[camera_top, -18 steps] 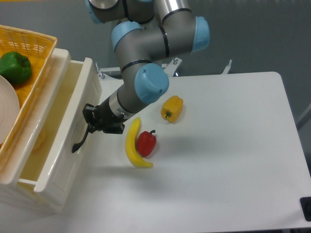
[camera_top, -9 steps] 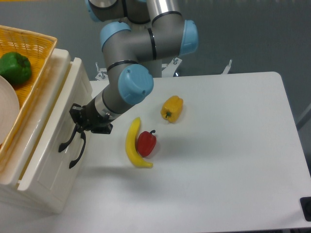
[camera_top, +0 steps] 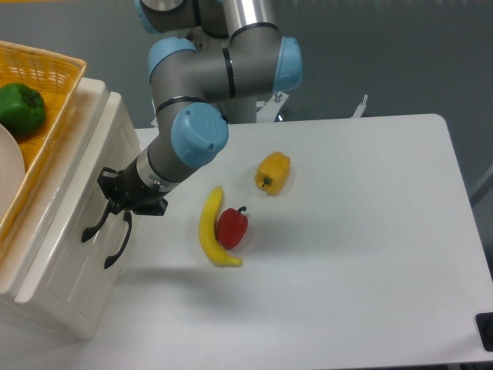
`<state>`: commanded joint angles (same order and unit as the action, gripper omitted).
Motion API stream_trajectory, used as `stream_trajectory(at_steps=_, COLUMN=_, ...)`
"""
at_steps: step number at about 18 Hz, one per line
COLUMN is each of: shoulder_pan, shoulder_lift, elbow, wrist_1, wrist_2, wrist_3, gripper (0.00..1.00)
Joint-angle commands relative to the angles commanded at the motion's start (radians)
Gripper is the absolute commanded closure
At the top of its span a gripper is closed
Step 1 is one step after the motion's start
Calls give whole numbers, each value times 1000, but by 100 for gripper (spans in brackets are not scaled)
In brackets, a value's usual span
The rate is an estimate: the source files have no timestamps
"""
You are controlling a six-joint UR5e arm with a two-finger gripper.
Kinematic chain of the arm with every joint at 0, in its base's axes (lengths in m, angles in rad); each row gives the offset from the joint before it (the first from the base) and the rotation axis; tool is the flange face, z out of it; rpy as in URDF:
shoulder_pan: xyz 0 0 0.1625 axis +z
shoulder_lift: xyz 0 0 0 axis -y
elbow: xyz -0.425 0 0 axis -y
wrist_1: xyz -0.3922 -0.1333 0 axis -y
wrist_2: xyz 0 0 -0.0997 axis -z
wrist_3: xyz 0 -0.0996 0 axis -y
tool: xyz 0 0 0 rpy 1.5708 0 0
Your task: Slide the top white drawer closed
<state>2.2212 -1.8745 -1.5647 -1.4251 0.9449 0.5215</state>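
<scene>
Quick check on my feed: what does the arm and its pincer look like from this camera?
The arm is made of silver-grey metal tubes with grey joint housings and round light-blue end caps. Its wrist narrows to a dark collar. The pincer is small, black and blocky. No loose cables or markings show.

Loose produce was sitting out on the white table (camera_top: 370, 254): a yellow bell pepper (camera_top: 273, 172) lay on its side toward the back; a banana (camera_top: 210, 236) was stretched out nearer the front, curving lengthwise; a red bell pepper (camera_top: 233, 227) sat tucked right against the banana's right side, looked like they were touching, stem pointing up and back; the yellow one was apart from those two. Over at the left edge there was a woven yellow basket (camera_top: 48, 77) up on top of the white cabinet (camera_top: 73, 297); inside it a green bell pepper (camera_top: 20, 107) and the rim of a white plate (camera_top: 11, 166), mostly cut off by the frame; behind everything was a plain grey-blue wall (camera_top: 400, 54).
</scene>
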Motion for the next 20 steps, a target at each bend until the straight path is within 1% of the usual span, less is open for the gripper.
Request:
stream_trajectory(at_steps=3, shoulder_pan=21, shoulder_lift=2, elbow=6, wrist_1=2, wrist_2=8, wrist_3=8, gripper=100)
stream_trajectory(at_steps=5, shoulder_pan=49, shoulder_lift=2, elbow=14, wrist_1=5, wrist_2=12, wrist_3=8, gripper=99)
stream_trajectory(at_steps=8, shoulder_pan=95, shoulder_lift=0, elbow=35, wrist_1=8, wrist_2=17, wrist_3=11, gripper=96)
stream_trajectory(at_steps=10, shoulder_pan=129, shoulder_lift=-3, elbow=48, wrist_1=18, wrist_2=49, wrist_3=11, gripper=95)
stream_trajectory(at_steps=12, shoulder_pan=161, shoulder_lift=-3, elbow=48, wrist_1=58, wrist_2=81, wrist_3=11, gripper=88)
stream_trajectory(at_steps=13, shoulder_pan=176, shoulder_lift=-9, elbow=48, wrist_1=80, wrist_2=89, wrist_3=11, gripper=87)
stream_trajectory(at_steps=15, shoulder_pan=215, shoulder_lift=-37, elbow=48, wrist_1=127, wrist_2=92, wrist_3=11, gripper=82)
stream_trajectory(at_steps=17, shoulder_pan=238, shoulder_lift=-69, elbow=48, wrist_1=175, wrist_2=101, wrist_3=9, gripper=75)
stream_trajectory(at_steps=20, shoulder_pan=276, shoulder_lift=-100, elbow=48, wrist_1=228, wrist_2=191, wrist_3=11, gripper=63)
